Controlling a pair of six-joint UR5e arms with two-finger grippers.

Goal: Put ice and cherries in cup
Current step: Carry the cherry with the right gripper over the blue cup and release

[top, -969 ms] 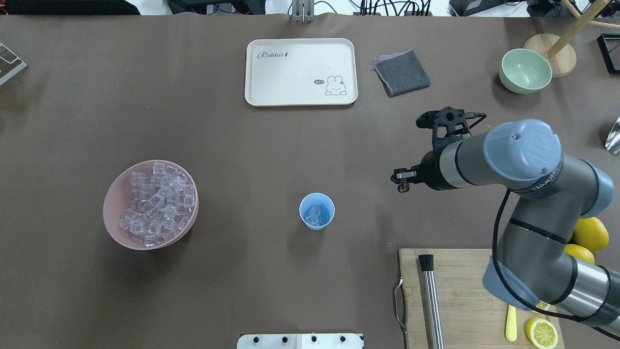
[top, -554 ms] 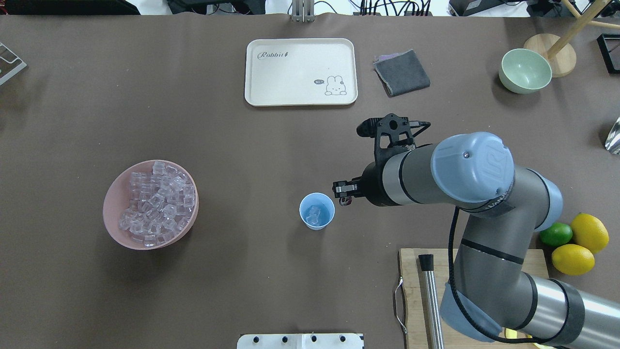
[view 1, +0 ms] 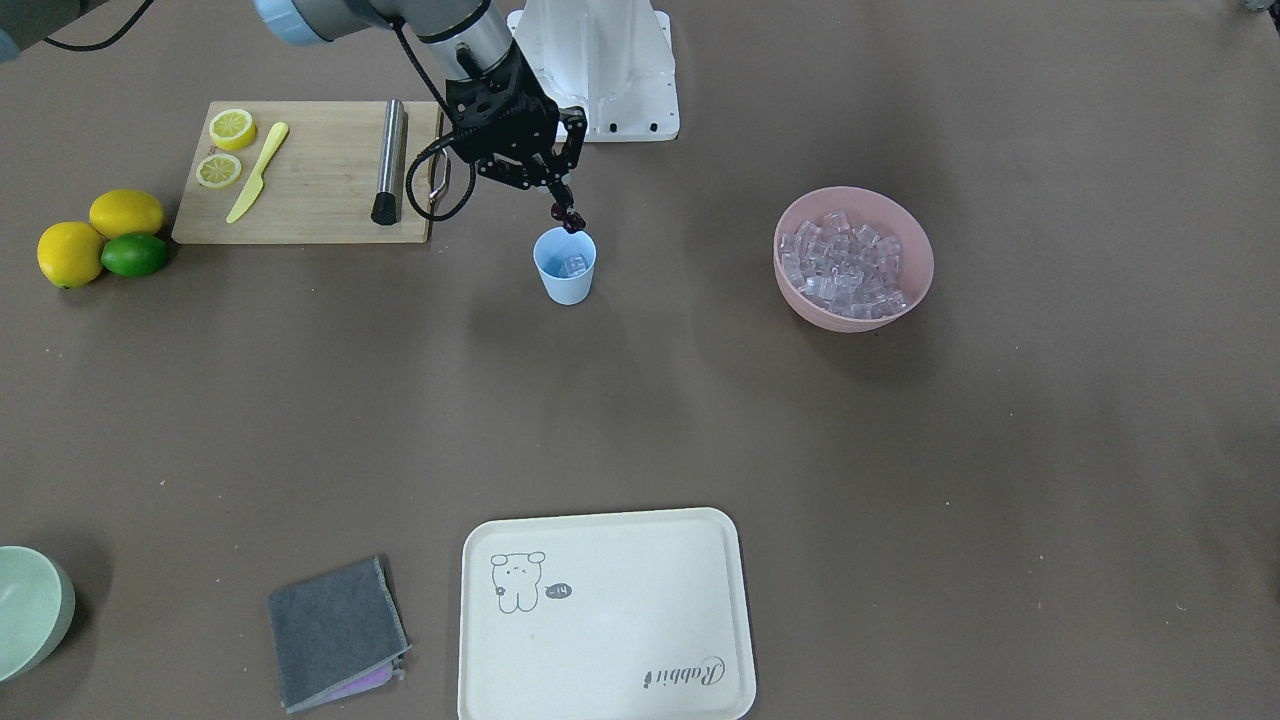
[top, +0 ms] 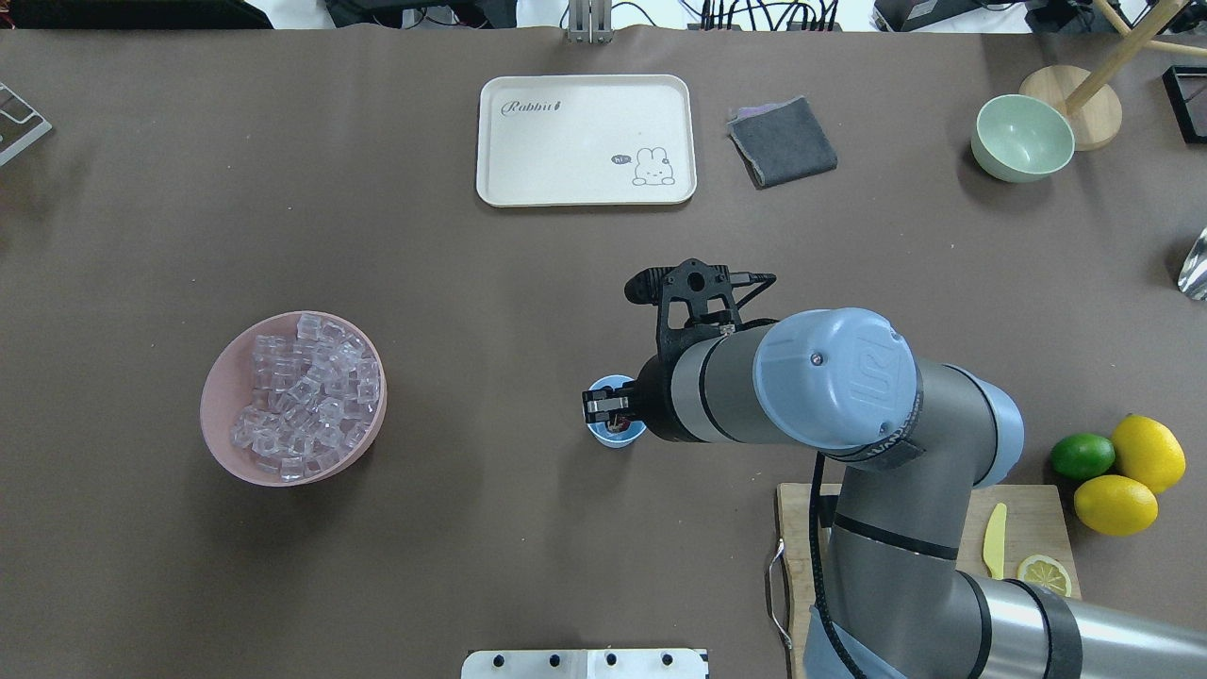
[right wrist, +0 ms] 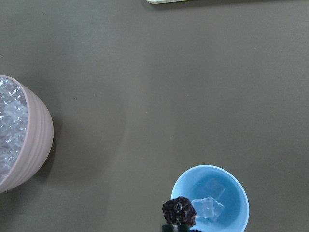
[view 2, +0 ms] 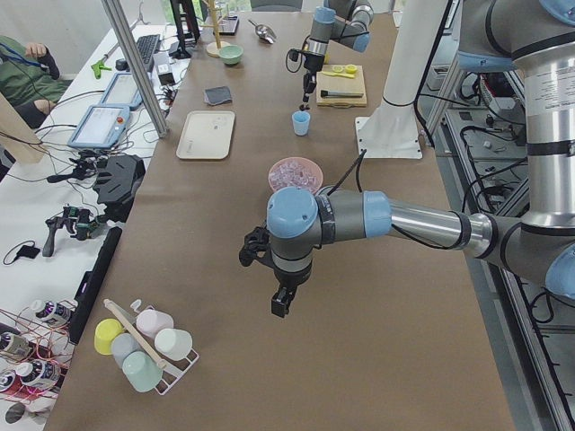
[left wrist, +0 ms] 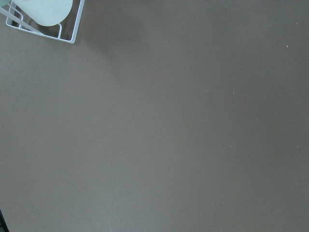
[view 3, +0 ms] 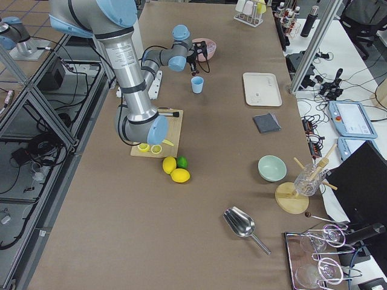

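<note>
The light blue cup (view 1: 565, 272) stands mid-table with a few ice cubes (right wrist: 208, 205) inside; it also shows in the overhead view (top: 618, 436). My right gripper (view 1: 566, 215) is shut on the dark maroon cherries (right wrist: 179, 211) and holds them just above the cup's rim (right wrist: 239, 193). In the overhead view the right gripper (top: 611, 415) covers most of the cup. More ice (view 1: 845, 262) fills the pink bowl (top: 222, 377). My left gripper (view 2: 281, 303) hovers over bare table far off; it is wide open.
A cutting board (view 1: 310, 175) with lemon halves, a yellow knife and a steel rod lies behind the cup. Lemons and a lime (view 1: 132, 254) sit beside it. A cream tray (view 1: 605, 615), grey cloth (view 1: 335, 630) and pale green bowl (view 1: 25, 610) lie on the far side.
My right arm has swung left with the cherries, from well to the right of the cup to directly over it. The cup and the pink bowl have not moved.
</note>
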